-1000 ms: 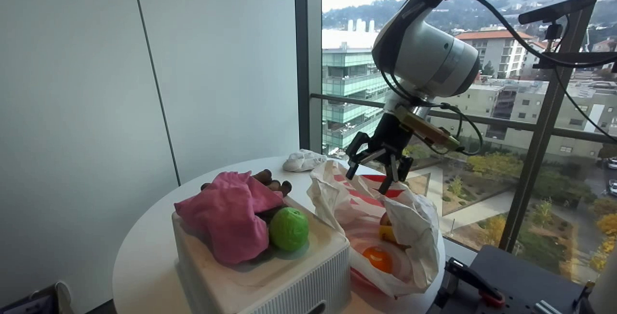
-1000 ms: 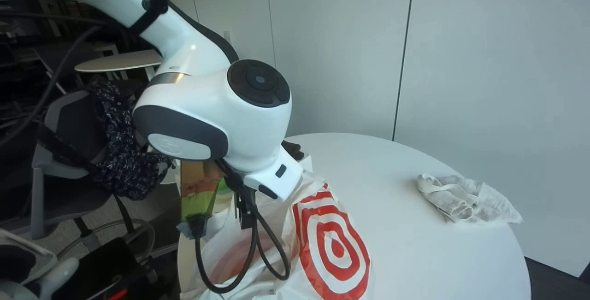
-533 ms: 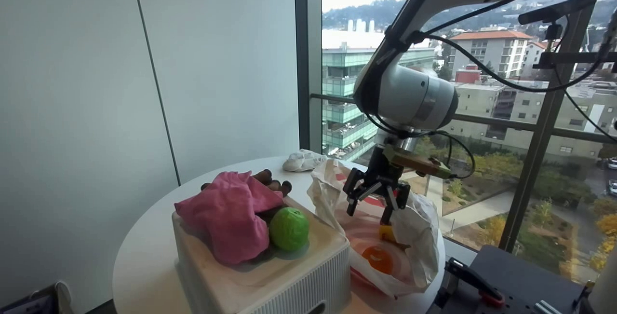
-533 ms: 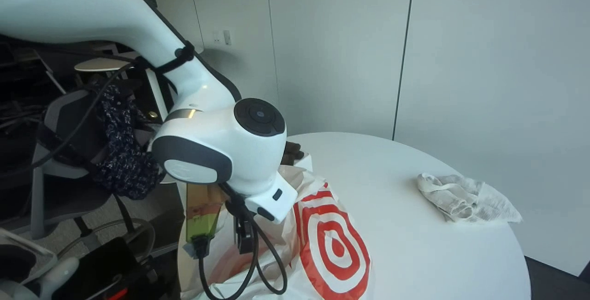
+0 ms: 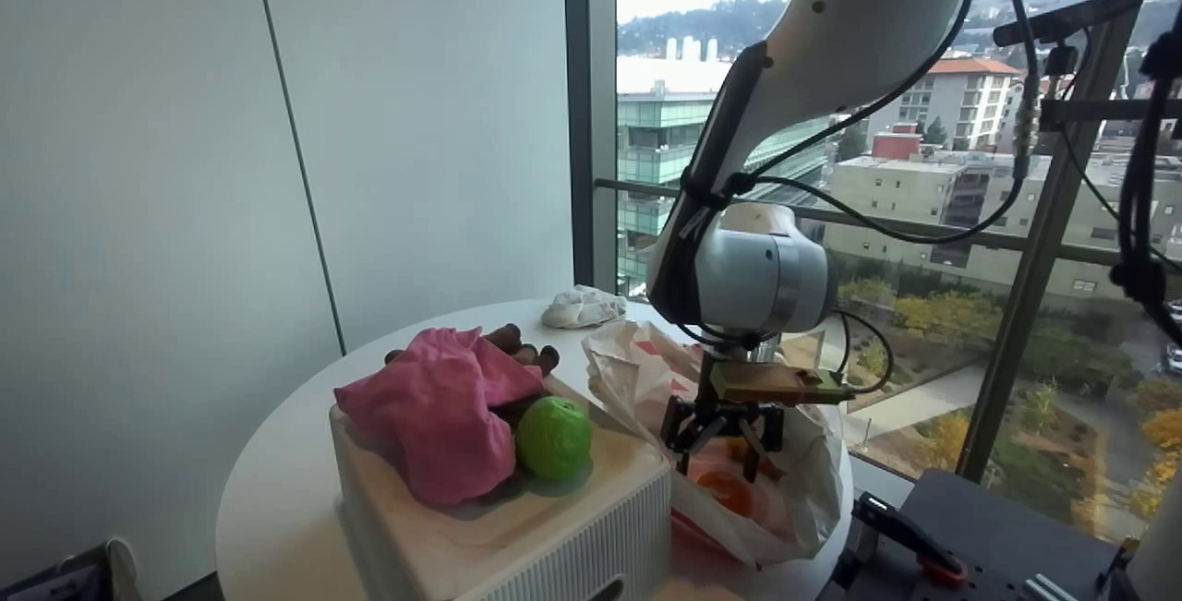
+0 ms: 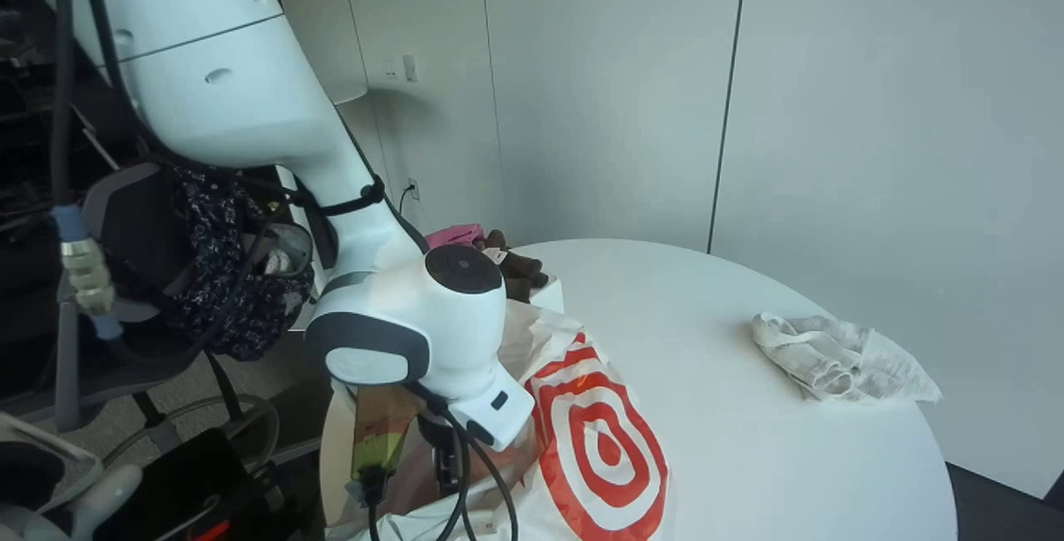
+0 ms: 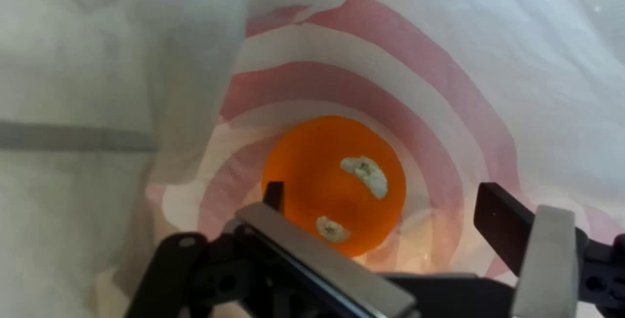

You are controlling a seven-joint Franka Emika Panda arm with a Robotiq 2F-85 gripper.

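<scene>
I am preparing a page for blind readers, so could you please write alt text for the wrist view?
A round orange object with two pale patches lies inside a white bag printed with reddish rings. Open black-and-grey jaws show along the bottom, one side hiding part of the object's lower left, the other standing apart at picture right.

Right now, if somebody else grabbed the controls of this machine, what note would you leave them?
Tool: open, holding nothing, pointing down into the white bag.
Things: the round orange item lies in the bag, below the tool. A round green item and a pink cloth sit on the white box beside the bag.
Done: the tool is over the orange item, jaws apart.
Left: the orange item isn't gripped yet. In the wrist view it sits nearer one side of the gap, so centring may be worth checking. Contact: can't tell.
</scene>
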